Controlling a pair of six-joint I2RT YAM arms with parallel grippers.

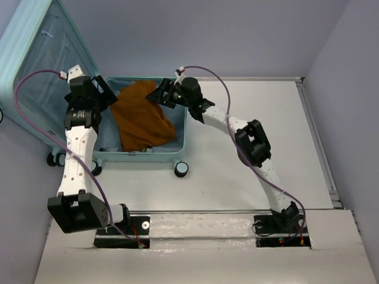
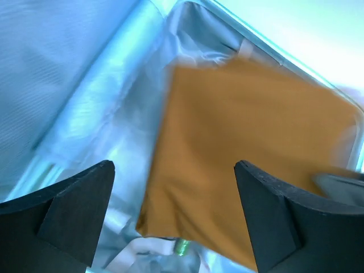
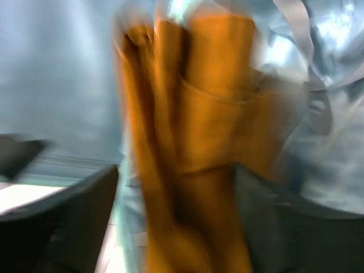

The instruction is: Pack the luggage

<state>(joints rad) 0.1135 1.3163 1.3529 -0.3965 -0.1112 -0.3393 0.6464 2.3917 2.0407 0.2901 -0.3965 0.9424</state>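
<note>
The luggage (image 1: 142, 157), a pale aqua hard-shell suitcase, lies open at the table's back left, with its lid (image 1: 41, 59) leaning up to the left. An orange cloth (image 1: 142, 118) lies crumpled inside the base. My left gripper (image 1: 105, 94) hovers over the cloth's left side. Its fingers stand wide apart above the cloth (image 2: 244, 125) and the blue lining (image 2: 102, 96), holding nothing (image 2: 173, 170). My right gripper (image 1: 161, 94) is at the cloth's upper right edge. In the blurred right wrist view its fingers stand apart with the cloth (image 3: 210, 114) bunched between them (image 3: 176, 176).
The suitcase's caster wheels (image 1: 180, 170) rest on the white table (image 1: 254, 130). A raised rail (image 1: 317, 136) runs along the table's right edge. A small green item (image 2: 183, 245) and pale wrapping peek out under the cloth's near corner. Purple cables loop from both wrists.
</note>
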